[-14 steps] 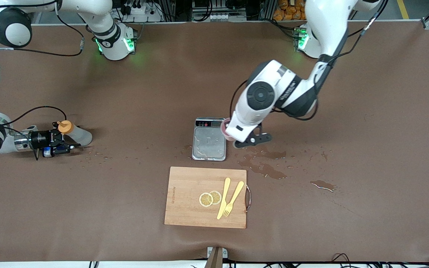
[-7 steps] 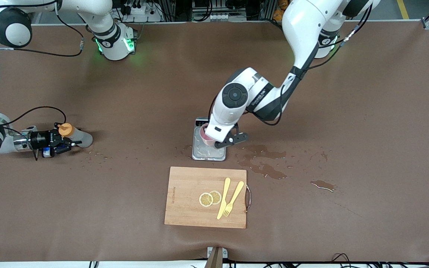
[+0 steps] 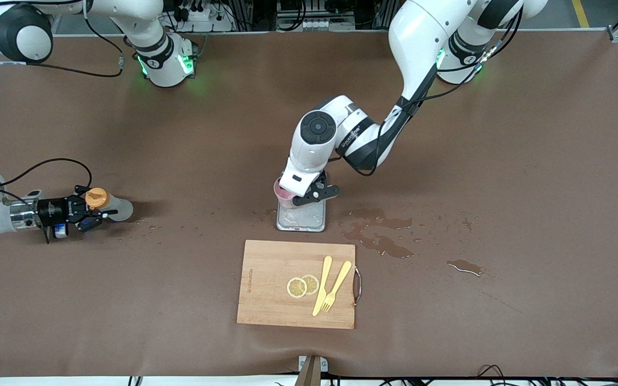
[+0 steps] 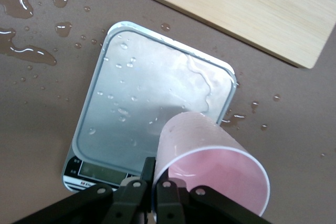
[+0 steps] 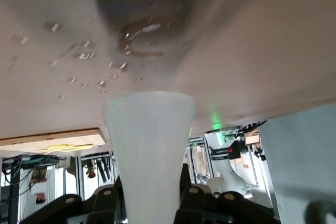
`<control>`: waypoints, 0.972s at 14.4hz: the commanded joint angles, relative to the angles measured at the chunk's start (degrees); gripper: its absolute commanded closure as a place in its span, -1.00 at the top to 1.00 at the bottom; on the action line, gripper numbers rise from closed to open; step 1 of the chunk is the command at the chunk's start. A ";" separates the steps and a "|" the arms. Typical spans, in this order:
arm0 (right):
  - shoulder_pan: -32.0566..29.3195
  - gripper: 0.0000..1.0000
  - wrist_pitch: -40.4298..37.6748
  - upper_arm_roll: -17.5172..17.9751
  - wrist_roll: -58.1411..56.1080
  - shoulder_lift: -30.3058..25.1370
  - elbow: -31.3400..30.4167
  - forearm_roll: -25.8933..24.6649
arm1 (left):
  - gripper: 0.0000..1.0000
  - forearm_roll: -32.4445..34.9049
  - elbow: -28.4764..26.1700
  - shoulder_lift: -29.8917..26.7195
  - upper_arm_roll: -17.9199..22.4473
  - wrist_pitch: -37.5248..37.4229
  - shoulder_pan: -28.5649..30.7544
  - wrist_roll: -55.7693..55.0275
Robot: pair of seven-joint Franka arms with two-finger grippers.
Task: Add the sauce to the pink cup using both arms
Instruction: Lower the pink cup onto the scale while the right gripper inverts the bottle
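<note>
Left gripper (image 4: 149, 190): clamped on cup (image 4: 212, 174) rim, over scale (image 4: 152, 106). Right gripper (image 3: 90, 212): clamped round sauce (image 3: 106, 202) at table's right-arm end.

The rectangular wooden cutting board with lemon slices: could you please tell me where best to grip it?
Probably by the thin metal loop handle on the rectangular wooden cutting board, at its short edge toward the left arm's end of the table, coming from above. The board lies flat and is too wide elsewhere.
</note>
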 commanded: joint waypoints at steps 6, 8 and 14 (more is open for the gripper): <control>4.33 -0.22 -0.38 -0.48 8.42 -4.78 2.60 -1.53 | 1.00 1.79 1.50 0.63 1.65 0.83 -0.07 -0.96; 5.48 -0.22 0.06 -0.48 10.36 -4.96 3.73 -1.80 | 1.00 1.79 1.50 -0.69 1.73 0.57 0.37 -0.70; 9.51 -0.22 0.15 -0.56 18.26 -6.45 7.43 -4.00 | 1.00 1.97 1.32 -8.33 1.73 -7.41 4.23 2.54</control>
